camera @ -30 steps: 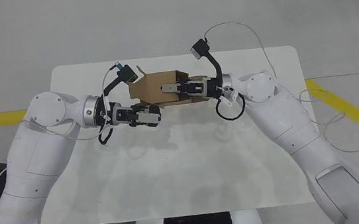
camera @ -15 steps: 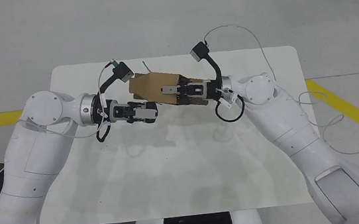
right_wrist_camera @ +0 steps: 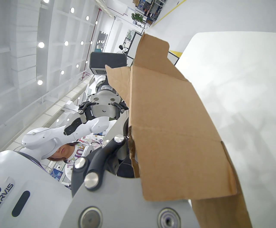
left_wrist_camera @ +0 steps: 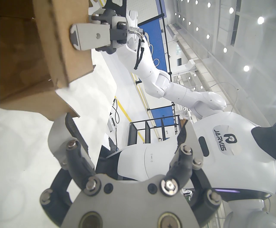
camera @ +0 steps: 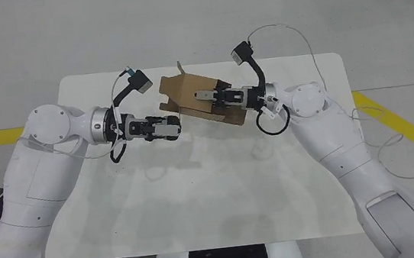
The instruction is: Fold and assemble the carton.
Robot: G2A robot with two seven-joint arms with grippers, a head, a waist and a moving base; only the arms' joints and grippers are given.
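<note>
Right end effector [camera: 201, 96] grips the brown carton [camera: 178, 92] over the white table [camera: 200, 199].

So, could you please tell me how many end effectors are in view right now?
2. The right end effector is clamped on a wall of the carton. The left end effector is open, close beside one of its flaps, and grips nothing.

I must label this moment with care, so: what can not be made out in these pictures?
Right hand: its inner finger, left wrist view, behind the carton wall.
Carton's underside: top view, hidden by its own walls.
Carton's full shape: left wrist view, cut off by the edge.
Whether the open left hand touches the carton: left wrist view, the flap overlaps one finger.
</note>
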